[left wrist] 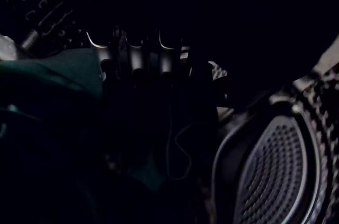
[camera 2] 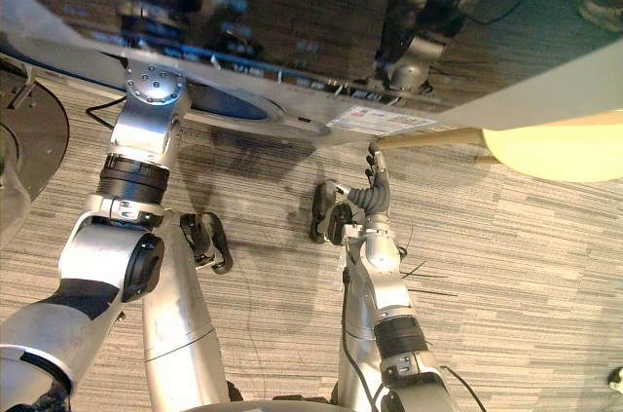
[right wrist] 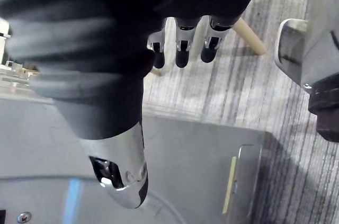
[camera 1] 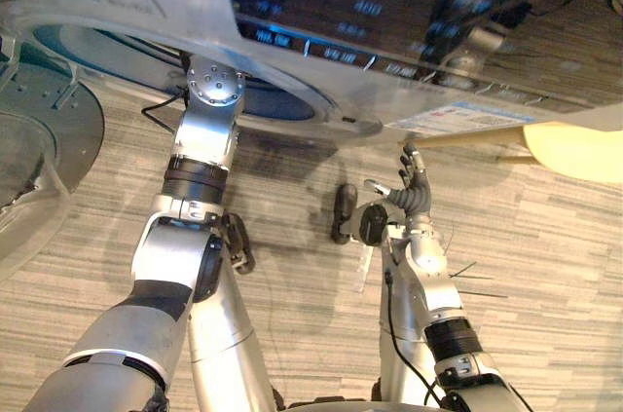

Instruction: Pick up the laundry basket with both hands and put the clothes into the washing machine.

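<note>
Washing machine (camera 1: 409,3) spans top of frame, seen from above. Its round door opening (camera 1: 292,105) sits upper left, and glass door (camera 1: 29,168) stands open at far left edge.

Left arm (camera 1: 200,178) runs from lower left up into opening, probably reaching deep so laundry lands well inside drum. Left hand (left wrist: 135,57) in dark drum, fingers just beside dark green cloth (left wrist: 53,70); cannot tell whether it grips cloth.

Right hand (camera 1: 414,183) at centre of frame, below machine front. Fingers straight, holding nothing, likely kept clear of opening.

The washing machine (camera 1: 370,91) blocks the way just ahead of the right hand (camera 1: 414,188), with a wooden stick (camera 1: 467,136) beside it; the floor (camera 1: 545,237) behind lies open.
</note>
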